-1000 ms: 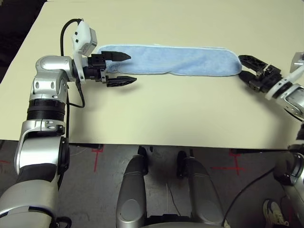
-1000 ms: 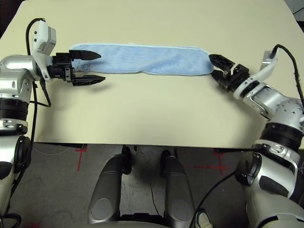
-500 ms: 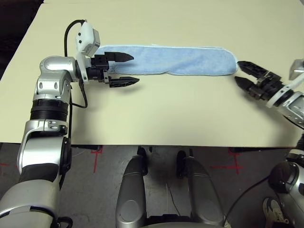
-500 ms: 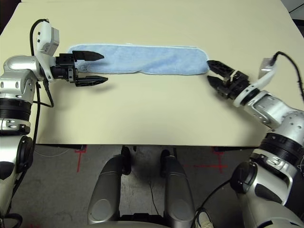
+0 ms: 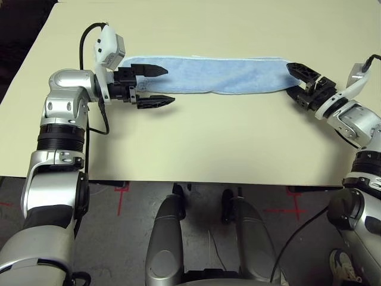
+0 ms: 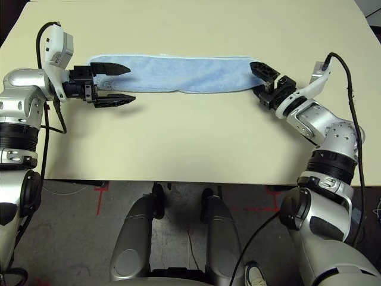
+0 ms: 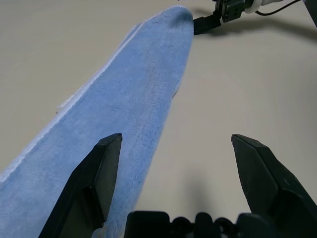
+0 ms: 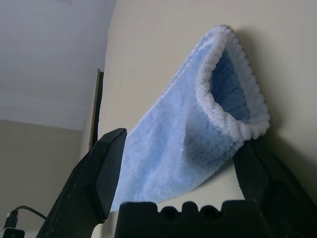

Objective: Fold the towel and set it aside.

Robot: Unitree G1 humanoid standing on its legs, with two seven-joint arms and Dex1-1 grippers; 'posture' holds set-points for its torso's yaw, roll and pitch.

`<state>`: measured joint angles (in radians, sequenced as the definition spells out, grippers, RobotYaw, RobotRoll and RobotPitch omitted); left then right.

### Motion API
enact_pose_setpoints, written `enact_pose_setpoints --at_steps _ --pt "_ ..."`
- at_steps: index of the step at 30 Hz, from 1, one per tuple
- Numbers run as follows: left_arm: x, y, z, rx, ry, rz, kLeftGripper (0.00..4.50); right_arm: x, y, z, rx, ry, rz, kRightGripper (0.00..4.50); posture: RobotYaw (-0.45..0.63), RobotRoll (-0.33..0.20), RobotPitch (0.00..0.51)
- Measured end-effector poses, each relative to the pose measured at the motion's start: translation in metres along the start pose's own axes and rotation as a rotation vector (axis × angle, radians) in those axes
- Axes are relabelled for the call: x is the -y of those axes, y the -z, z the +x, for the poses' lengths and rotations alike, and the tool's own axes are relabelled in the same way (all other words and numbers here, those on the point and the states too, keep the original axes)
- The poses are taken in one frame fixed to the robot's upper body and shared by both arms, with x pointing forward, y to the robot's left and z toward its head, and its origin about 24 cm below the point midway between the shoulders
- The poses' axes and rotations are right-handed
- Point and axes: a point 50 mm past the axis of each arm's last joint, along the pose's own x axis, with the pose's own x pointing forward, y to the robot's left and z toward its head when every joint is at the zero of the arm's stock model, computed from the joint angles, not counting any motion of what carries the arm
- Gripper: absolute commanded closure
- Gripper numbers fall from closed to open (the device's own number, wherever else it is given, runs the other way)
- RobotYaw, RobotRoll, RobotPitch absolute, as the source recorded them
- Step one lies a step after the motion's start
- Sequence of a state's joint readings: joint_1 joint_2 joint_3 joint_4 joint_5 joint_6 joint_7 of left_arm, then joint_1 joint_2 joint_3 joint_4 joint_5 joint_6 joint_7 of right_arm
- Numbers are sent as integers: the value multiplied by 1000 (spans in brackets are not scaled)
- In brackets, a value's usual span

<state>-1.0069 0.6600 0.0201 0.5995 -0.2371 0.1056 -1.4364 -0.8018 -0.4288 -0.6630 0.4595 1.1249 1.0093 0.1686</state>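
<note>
Towel (image 5: 214, 75) embroidered figure, lettering and tag can't be made out. Left gripper (image 5: 156, 86) upper finger covers part of the towel's end beneath it. Right gripper (image 6: 260, 80) lower finger is partly hidden under the towel's end; contact with the cloth can't be told.

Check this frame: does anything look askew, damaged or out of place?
Nothing stands out. The towel lies folded in a long strip on the table, with the open left gripper and open right gripper at its two ends.
</note>
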Motion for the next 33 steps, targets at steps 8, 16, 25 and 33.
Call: enact_pose_setpoints --at_steps 8,16,25,33 --pt "0 -1 0 1 1 2 0 8 -7 -12 24 36 -17 955 40 0 348" --pt "1 -2 1 -1 7 7 0 11 -9 -20 45 58 -33 4022 38 0 348" --pt "1 -3 2 -2 1 3 0 9 -11 -22 60 57 -47 4477 37 0 346" --pt "2 -3 2 -3 1 3 0 13 -22 -35 81 94 -78 4477 20 0 347"
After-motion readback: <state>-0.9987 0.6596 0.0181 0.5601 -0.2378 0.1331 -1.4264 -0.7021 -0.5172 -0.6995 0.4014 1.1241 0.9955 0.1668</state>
